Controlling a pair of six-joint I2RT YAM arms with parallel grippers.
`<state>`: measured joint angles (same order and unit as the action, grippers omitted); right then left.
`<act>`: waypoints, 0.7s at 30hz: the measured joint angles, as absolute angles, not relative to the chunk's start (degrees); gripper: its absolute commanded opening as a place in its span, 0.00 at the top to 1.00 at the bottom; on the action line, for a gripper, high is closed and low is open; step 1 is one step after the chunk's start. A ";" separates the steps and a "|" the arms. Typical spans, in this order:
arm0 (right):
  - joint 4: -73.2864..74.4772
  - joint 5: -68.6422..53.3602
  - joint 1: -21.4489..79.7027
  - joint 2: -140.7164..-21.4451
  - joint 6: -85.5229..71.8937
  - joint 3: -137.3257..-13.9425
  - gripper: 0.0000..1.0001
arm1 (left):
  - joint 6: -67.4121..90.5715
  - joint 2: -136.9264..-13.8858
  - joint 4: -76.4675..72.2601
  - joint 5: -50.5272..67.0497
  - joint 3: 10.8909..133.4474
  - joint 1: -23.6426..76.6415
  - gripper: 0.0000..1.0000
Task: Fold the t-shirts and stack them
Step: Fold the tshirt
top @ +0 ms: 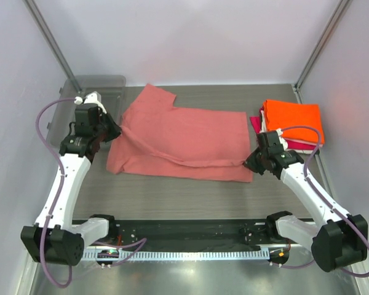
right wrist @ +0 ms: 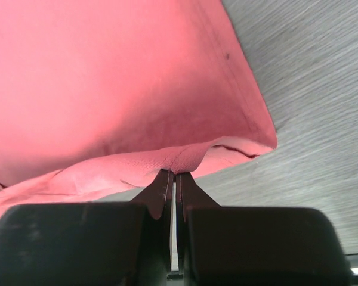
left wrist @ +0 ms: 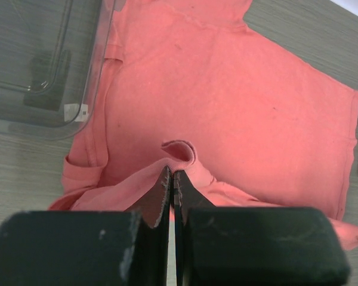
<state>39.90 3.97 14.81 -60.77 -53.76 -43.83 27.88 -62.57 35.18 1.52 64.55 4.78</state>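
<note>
The salmon-pink t-shirt (top: 190,132) lies spread at the centre of the tabletop (top: 172,200), with a taut ridge of its cloth raised across it. The left end effector (top: 115,130) is clamped on the ridge's left end, and the right end effector (top: 251,161) on its right end. At far right, the orange t-shirt (top: 293,120) tops a folded stack. Edges of the magenta t-shirt (top: 256,123) and the white t-shirt (top: 302,146) show beneath it. Assessment: three shirts appear complete. This shirt's folding and stacking are not yet done.

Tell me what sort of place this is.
Probably a robot lab test cell: plain white walls on metal frame posts enclose a grey table, with the left arm and right arm bolted at its near edge, both holding a salmon-pink t-shirt.
</note>
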 measured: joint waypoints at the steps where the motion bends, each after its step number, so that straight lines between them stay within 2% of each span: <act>1: 39.62 4.27 14.46 -60.77 -54.52 -43.90 0.99 | 27.92 -63.59 34.87 1.52 64.88 4.78 1.00; 21: 32.45 5.78 10.94 -63.77 -63.20 -42.09 0.99 | 26.22 -83.29 28.86 7.99 79.50 4.82 1.00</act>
<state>32.45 5.78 10.94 -63.77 -63.20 -42.09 26.22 -83.29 28.86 7.99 79.50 4.82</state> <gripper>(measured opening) 0.039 0.006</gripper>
